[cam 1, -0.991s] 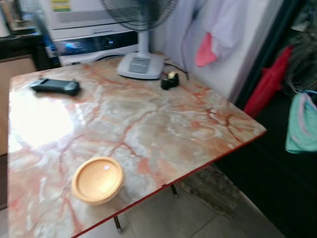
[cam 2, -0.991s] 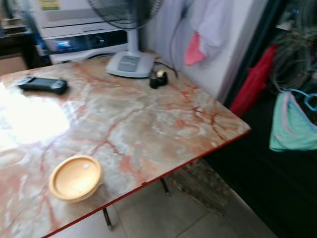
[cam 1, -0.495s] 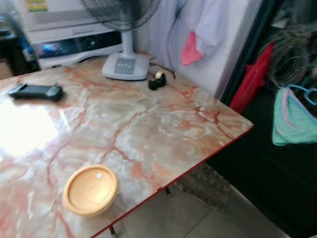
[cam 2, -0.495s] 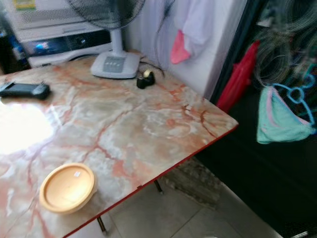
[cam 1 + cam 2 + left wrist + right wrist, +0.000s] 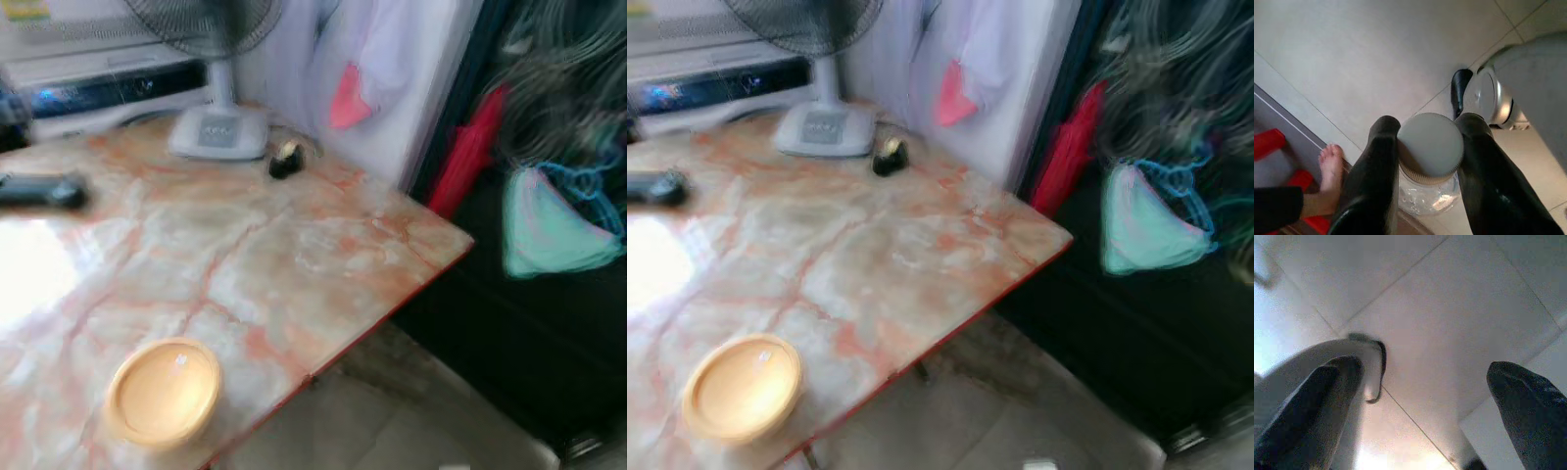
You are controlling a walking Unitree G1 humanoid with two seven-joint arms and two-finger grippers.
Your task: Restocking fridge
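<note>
Clear glass jar with grey screw lid (image 5: 1430,164) is clamped between my left gripper (image 5: 1426,147) fingers, hanging above pale floor tiles (image 5: 1352,58). My right gripper (image 5: 1425,396) is spread wide, nothing in it. Ahead, blurry: marble-pattern table (image 5: 294,245) with what looks like a round yellow bowl (image 5: 162,390).

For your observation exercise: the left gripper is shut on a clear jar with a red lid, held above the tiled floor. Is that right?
Not quite. The left wrist view shows the left gripper shut on the clear jar above the tiled floor, but the lid is grey, not red.
</note>
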